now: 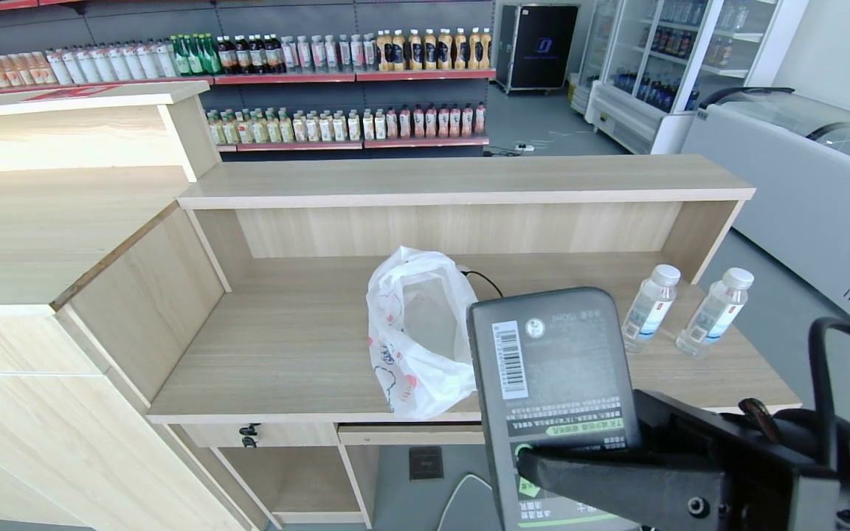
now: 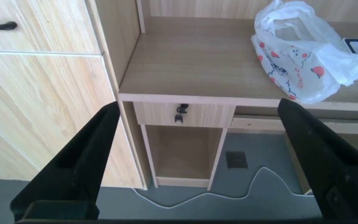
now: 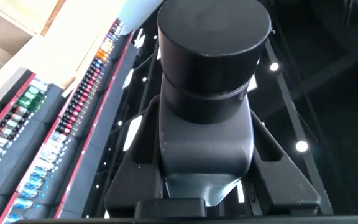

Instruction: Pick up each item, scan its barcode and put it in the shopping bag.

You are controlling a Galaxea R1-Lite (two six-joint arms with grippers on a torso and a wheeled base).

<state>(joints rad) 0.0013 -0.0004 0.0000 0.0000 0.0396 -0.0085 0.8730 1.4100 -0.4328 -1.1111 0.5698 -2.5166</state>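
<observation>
Head view: right gripper (image 1: 576, 472) fingers clenched on a dark device (image 1: 550, 354), held before the surface (image 1: 285, 346). Bag (image 1: 414, 346) there appears empty; two bottles (image 1: 650, 306) remain untouched. Left gripper (image 2: 197, 112) fingers released, well above the surface.

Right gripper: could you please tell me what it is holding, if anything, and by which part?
The right gripper holds a dark grey device with a barcode, clamped across its body near the lower end.
</observation>
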